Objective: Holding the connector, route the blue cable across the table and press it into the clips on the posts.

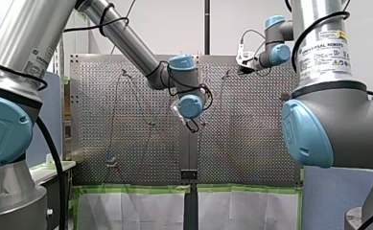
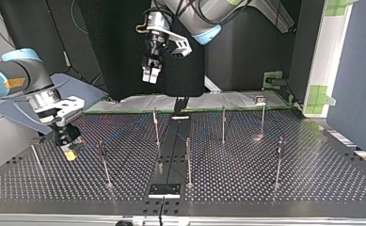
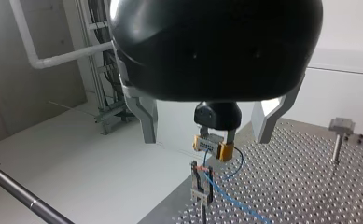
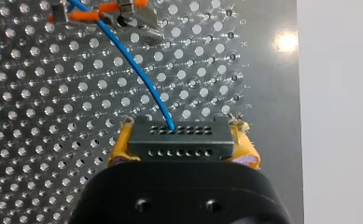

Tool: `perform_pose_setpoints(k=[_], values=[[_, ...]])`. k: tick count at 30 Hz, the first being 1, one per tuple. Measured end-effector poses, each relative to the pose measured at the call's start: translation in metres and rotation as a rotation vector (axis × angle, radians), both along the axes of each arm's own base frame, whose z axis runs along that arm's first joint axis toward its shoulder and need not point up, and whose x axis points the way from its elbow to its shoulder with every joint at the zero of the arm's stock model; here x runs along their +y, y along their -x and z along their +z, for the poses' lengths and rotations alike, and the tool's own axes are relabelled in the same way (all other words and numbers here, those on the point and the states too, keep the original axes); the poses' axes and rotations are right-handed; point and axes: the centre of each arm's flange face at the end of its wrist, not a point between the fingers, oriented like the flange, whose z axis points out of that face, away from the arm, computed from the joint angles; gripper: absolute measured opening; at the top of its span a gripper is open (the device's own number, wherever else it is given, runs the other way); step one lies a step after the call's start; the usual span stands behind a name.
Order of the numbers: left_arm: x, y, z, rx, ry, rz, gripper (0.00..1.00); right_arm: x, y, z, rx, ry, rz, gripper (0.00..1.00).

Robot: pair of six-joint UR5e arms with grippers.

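Yellow-padded black right gripper [image 4: 183, 145] clamped on dark grey rectangular connector [image 4: 179, 135], thin blue cable [image 4: 137, 70] arcing to orange-and-metal clip [image 4: 133, 21], black left gripper [image 2: 151, 74] upper middle of top view, fingers apart.

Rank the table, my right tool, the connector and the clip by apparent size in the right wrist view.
1. table: fills most of the view.
2. my right tool: nearness to the camera inflates it.
3. connector.
4. clip: partly out of view, so its rank is unsure.

Two arms [image 2: 11, 75]; seven posts [image 2: 188, 160]; one blue cable [image 4: 142, 79]; one connector [image 4: 179, 140]
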Motion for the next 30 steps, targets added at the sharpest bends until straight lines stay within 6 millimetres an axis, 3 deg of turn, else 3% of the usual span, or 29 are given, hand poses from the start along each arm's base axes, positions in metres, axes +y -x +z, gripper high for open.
perform_pose_setpoints(k=[18, 30], values=[[0.065, -0.034, -0.041, -0.044, -0.067, 0.02, 1.0, 0.002, -0.003, 0.0, 0.003, 0.003, 0.004, 0.0], [0.121, -0.038, -0.085, 0.052, -0.182, 0.041, 1.0, 0.002, -0.003, 0.0, 0.004, 0.004, 0.005, 0.0]])
